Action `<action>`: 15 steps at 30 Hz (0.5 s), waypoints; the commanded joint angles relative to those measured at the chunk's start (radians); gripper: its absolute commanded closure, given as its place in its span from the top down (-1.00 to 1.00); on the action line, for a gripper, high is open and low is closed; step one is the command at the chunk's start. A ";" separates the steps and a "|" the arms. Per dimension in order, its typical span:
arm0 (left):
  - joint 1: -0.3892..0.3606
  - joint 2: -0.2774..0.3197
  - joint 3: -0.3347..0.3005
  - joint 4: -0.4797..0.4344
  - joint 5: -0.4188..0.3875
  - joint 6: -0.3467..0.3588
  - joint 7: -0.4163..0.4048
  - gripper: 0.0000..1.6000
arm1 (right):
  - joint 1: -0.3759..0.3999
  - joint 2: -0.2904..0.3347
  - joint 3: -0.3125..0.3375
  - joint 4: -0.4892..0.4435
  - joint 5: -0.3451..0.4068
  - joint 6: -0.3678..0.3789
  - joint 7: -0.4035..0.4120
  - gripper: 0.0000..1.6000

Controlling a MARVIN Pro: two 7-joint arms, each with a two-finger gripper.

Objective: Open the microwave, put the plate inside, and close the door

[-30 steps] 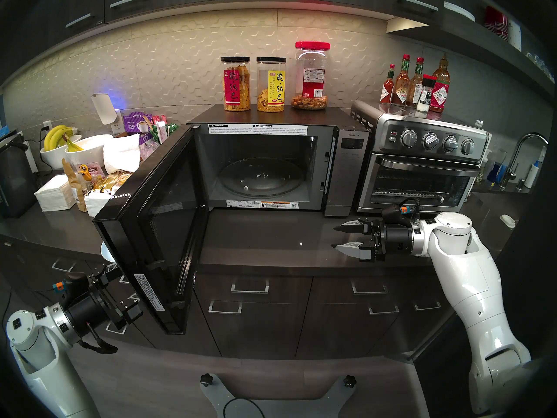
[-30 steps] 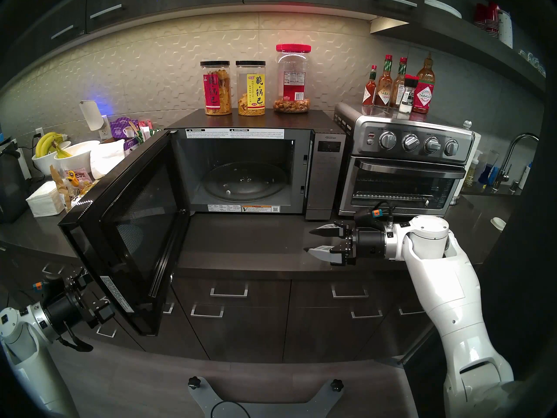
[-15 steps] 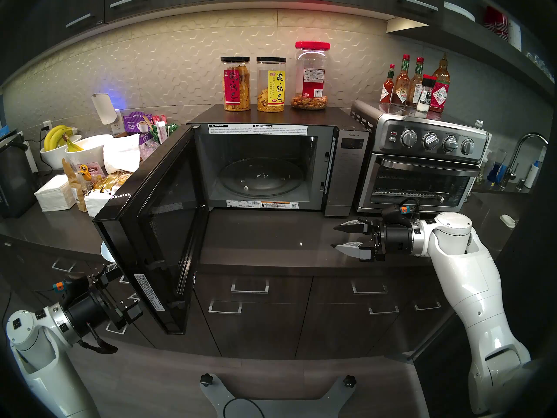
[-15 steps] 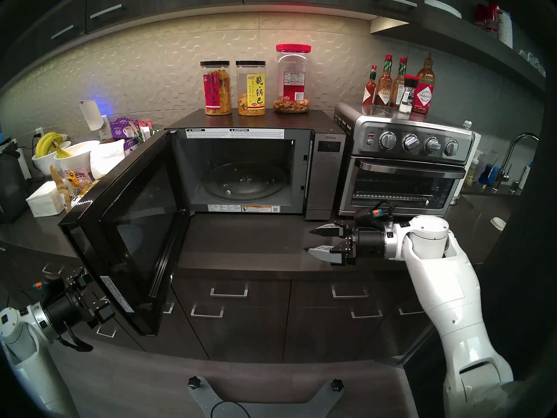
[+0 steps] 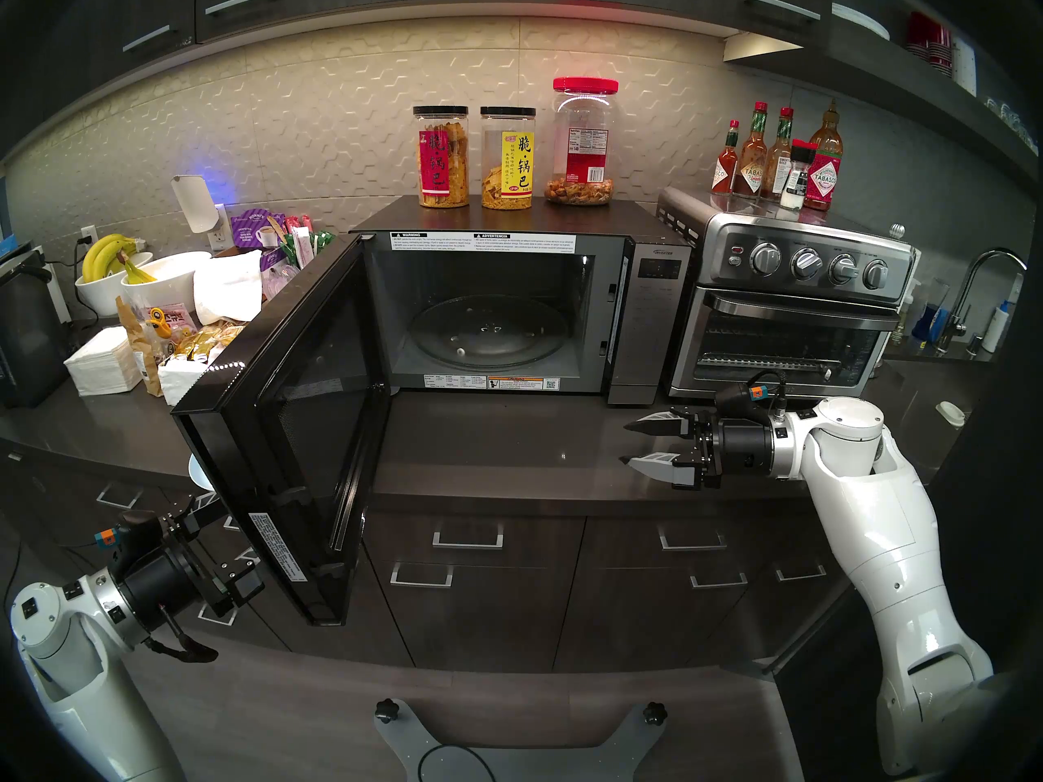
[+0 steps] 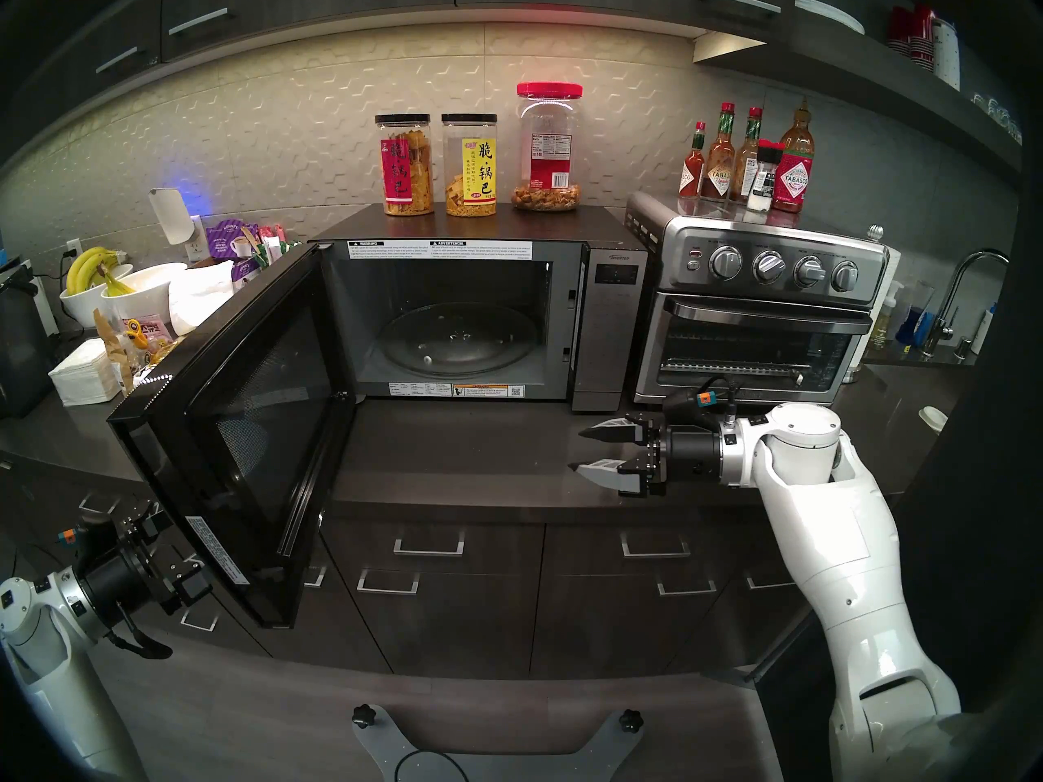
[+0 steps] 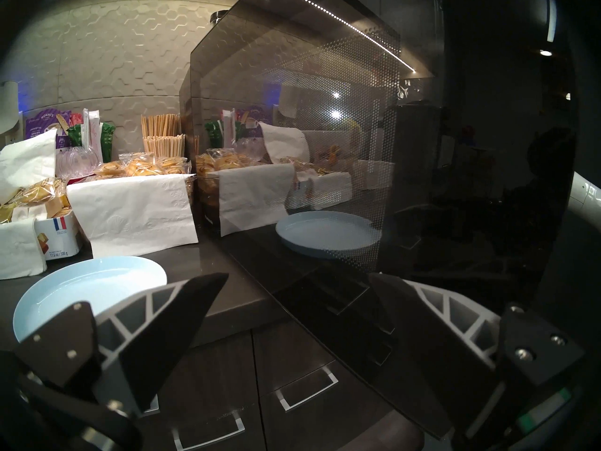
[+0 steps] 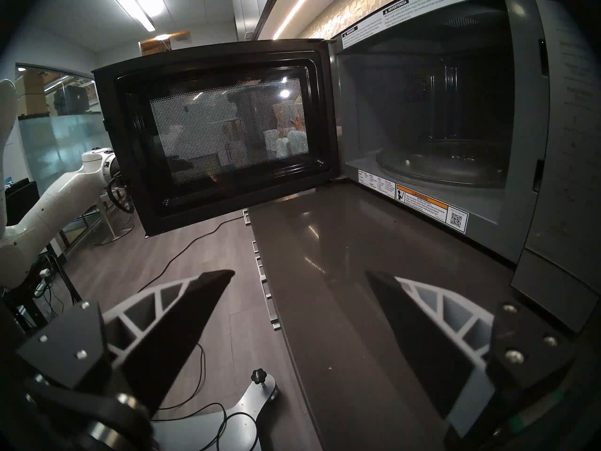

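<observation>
Microwave (image 5: 508, 307), big black box w/ dark glass door (image 5: 293, 425): door open, cavity empty. Pale blue round plate (image 7: 87, 291) on counter left of door, not yet grabbed. Left gripper (image 7: 296, 297) and right gripper (image 5: 632, 442) both spread, empty. Left: load plate, shut door.

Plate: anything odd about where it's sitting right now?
Yes. The plate lies flat on the counter with its near rim jutting past the counter's front edge, behind the open door, which hides most of it from the head view. No damage or spill shows.

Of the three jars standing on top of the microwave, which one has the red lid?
The rightmost jar, nearest the toaster oven. It is taller and wider, with a red lid; the other two jars have black lids.
</observation>
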 commanded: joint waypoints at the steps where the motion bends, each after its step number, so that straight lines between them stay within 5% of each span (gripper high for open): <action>1: 0.008 -0.012 -0.012 -0.026 -0.029 0.002 0.001 1.00 | 0.015 0.001 0.006 -0.007 0.005 0.002 0.003 1.00; 15: 0.019 -0.030 -0.066 -0.034 -0.047 0.003 0.001 1.00 | 0.015 -0.002 0.008 -0.007 0.001 0.003 0.006 1.00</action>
